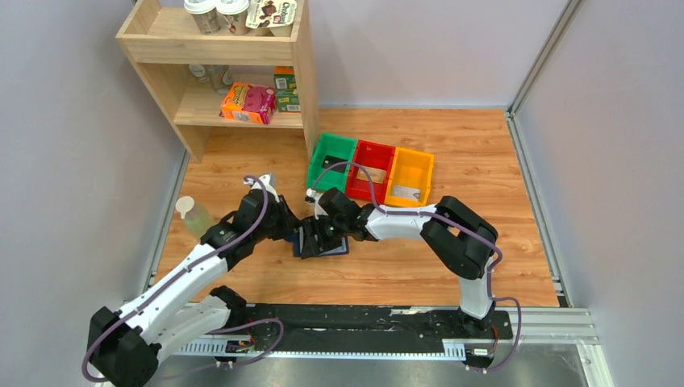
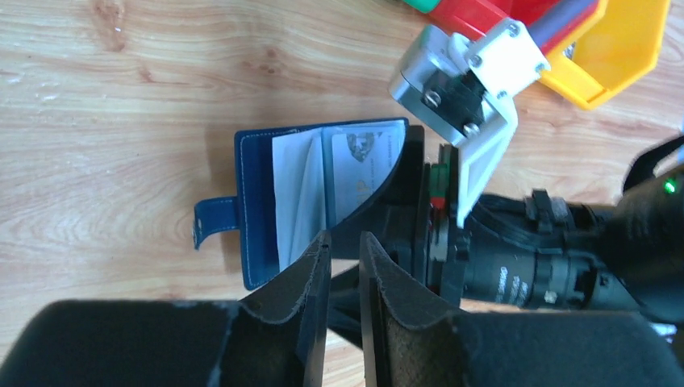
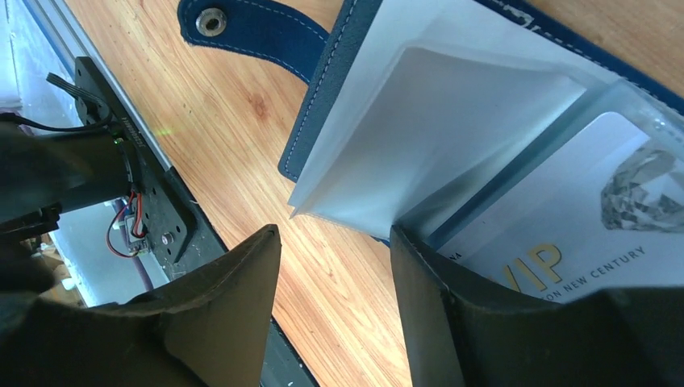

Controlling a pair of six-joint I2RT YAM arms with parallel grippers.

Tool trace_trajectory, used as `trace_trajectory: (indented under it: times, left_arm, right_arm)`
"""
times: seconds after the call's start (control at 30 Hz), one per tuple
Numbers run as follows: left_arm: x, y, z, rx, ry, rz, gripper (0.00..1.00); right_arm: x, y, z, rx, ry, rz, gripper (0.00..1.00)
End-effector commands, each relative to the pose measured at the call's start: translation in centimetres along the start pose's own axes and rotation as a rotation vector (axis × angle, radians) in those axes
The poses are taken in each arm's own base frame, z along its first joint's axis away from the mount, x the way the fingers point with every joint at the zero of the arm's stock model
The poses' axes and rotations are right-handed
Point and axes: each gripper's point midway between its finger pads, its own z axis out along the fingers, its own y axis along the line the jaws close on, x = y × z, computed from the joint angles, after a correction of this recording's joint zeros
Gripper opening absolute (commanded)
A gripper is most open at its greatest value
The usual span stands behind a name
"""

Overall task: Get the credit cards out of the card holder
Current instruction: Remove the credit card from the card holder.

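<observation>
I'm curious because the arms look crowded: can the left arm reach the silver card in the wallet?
Probably not cleanly. The left gripper hovers nearly closed at the edge of the card holder, but the right gripper covers part of the silver card, which sits inside a clear pocket.

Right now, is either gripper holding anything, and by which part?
Nothing is held. The left gripper has a narrow, empty gap. The right gripper is open at the edge of a clear pocket of the card holder, clamping nothing.

Reaching inward with both arms, elbows bent, wrists almost meeting. Holding left gripper [image 2: 344, 238] barely parted, right gripper [image 3: 335, 234] spread wider, both tilted downward.
</observation>
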Motion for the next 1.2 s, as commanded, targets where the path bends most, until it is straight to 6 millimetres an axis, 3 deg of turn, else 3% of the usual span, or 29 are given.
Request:
trace_trajectory:
  times: [0.0, 0.23, 0.53, 0.77, 0.9, 1.17]
  left_arm:
    - [-0.9, -2.4, 1.6, 0.087, -0.005, -0.032, 0.25]
    - [1.0, -1.5, 4.1, 0.074, 0.068, -0.059, 0.23]
    - [4.4, 2.1, 6.9, -0.035, 0.156, -0.049, 0.22]
    - [5.9, 5.2, 7.6, -0.141, 0.177, -0.024, 0.2]
    - [6.3, 5.7, 7.6, -0.156, 0.186, -0.015, 0.19]
    - [6.2, 5.7, 7.0, -0.156, 0.184, -0.015, 0.18]
  right_arm:
    - [-0.9, 0.6, 0.5, -0.039, -0.031, -0.008, 0.59]
    - [-1.1, 0.9, 0.6, -0.054, -0.05, -0.015, 0.59]
    - [-1.8, 0.7, -1.4, -0.037, -0.109, -0.015, 0.58]
    - [-3.3, -0.4, -4.2, 0.0, -0.168, 0.014, 0.57]
    - [-4.1, -1.3, -5.6, 0.019, -0.19, 0.039, 0.54]
    - [-5.2, -4.2, -5.2, 0.074, -0.177, 0.069, 0.46]
